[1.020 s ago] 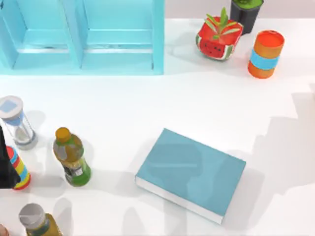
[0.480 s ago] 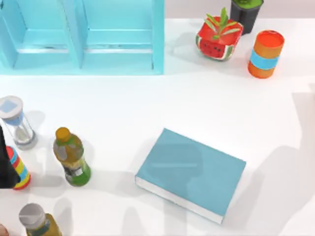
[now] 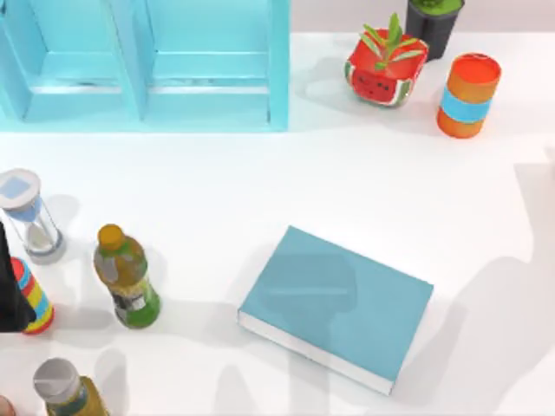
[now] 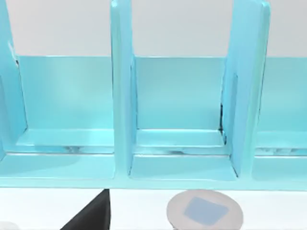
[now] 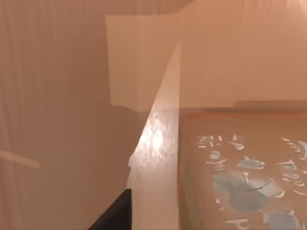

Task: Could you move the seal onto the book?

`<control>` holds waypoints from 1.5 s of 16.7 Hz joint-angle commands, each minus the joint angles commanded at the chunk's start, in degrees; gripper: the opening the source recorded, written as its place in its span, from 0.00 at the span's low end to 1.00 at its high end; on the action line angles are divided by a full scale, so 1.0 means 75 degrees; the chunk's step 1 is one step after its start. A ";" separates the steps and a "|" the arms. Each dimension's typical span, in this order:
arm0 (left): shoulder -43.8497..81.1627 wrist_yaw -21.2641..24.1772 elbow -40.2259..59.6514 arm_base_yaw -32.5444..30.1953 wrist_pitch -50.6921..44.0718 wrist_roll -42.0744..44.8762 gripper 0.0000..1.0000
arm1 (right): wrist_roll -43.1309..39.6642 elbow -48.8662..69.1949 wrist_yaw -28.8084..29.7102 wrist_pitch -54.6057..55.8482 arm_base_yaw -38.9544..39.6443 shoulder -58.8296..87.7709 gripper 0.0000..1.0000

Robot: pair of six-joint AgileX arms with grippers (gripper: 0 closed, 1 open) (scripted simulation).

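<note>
**Seal at the right claw's camera, book unoccupied**

The book (image 3: 336, 307) lay flat on the desk (image 3: 260, 182), near the front and slightly right of centre, its teal cover bare. That flat, open cover offered a ready landing surface, so placement appeared not yet done. The seal (image 5: 230, 158) was seen in the right wrist view as a tan, wood-like surface with pale marks, pressed very close to the lens. This closeness suggested it was in or at the right claw, but whether the claw was clamped on it could not be told. Its position over the desk could not be fixed either.

The left arm (image 3: 10, 290) sat parked at the left edge beside a striped can (image 3: 33, 299), its camera facing the turquoise shelf unit (image 4: 177, 120). Its claw state could not be told. The orange cylinder (image 3: 468, 95) and watermelon planter (image 3: 383, 74) stood far right, well apart from the book.
</note>
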 joint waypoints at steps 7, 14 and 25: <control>0.0000 0.0000 0.0000 0.0000 0.0000 0.0000 1.00 | 0.0000 0.0000 0.0000 0.0000 0.0000 0.0000 0.17; 0.0000 0.0000 0.0000 0.0000 0.0000 0.0000 1.00 | 0.0000 0.0000 0.0000 0.0000 0.0000 0.0000 0.00; 0.0000 0.0000 0.0000 0.0000 0.0000 0.0000 1.00 | 0.1293 0.0946 0.0437 -0.0711 0.0331 -0.0594 0.00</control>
